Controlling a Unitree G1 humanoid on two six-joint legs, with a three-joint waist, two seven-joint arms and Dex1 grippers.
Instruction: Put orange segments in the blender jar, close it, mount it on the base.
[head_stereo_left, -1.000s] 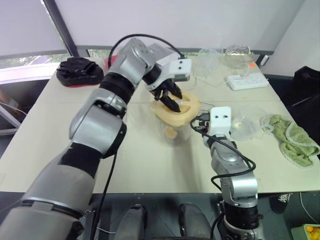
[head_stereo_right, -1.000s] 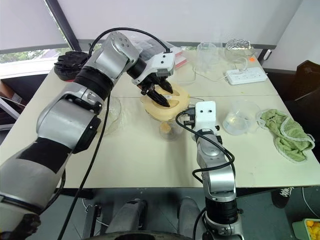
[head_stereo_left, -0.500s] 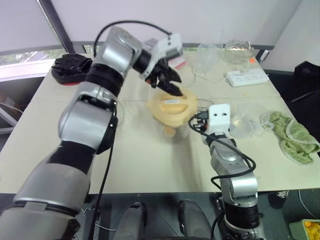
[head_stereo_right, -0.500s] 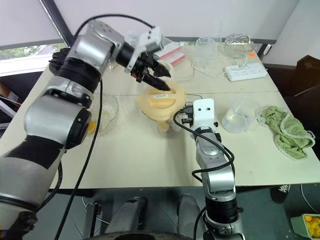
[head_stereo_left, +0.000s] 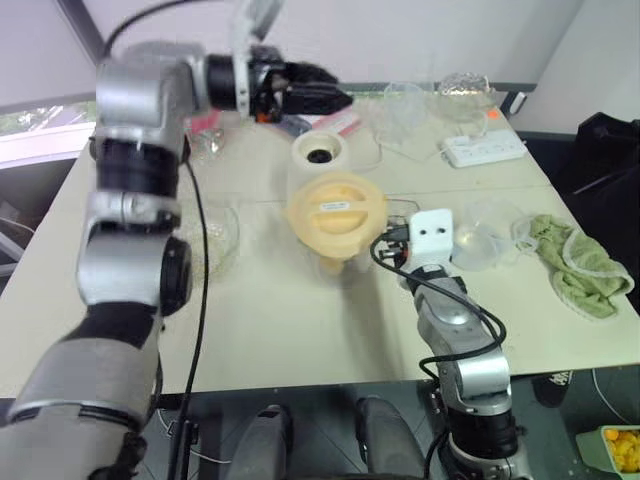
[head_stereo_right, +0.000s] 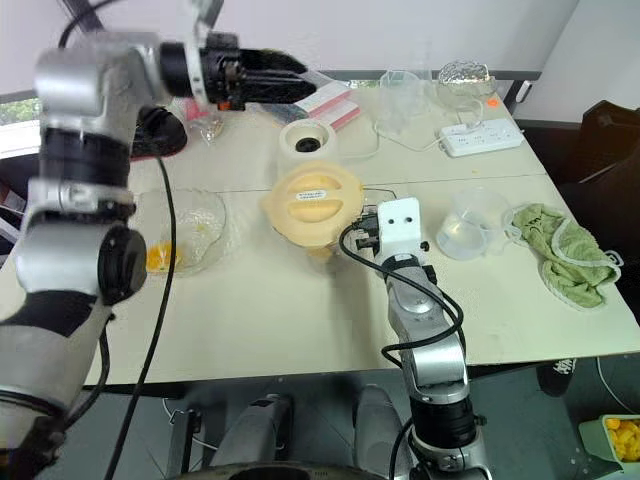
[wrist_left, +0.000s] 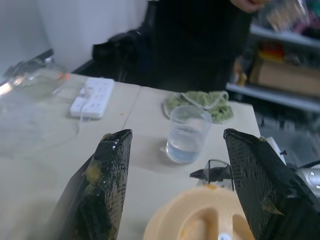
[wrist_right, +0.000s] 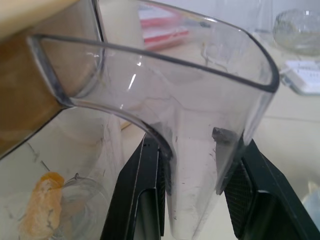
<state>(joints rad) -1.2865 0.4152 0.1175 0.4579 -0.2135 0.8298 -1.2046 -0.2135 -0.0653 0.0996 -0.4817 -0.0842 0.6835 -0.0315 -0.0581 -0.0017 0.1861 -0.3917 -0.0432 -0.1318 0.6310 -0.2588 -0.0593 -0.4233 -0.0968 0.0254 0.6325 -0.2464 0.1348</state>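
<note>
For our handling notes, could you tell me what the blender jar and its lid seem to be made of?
The blender jar looks like clear, glossy plastic: the table shows through its handle. The lid seems opaque cream plastic with a dull sheen.

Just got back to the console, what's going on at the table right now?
The right gripper is clamped on the handle of the blender jar, which stands on the table with the yellow lid sitting on it and an orange segment inside. The left gripper hangs open and empty, raised over the far part of the table. The jar is not yet mounted: the blender base stands bare just beyond it. More segments lie in the glass bowl.
</note>
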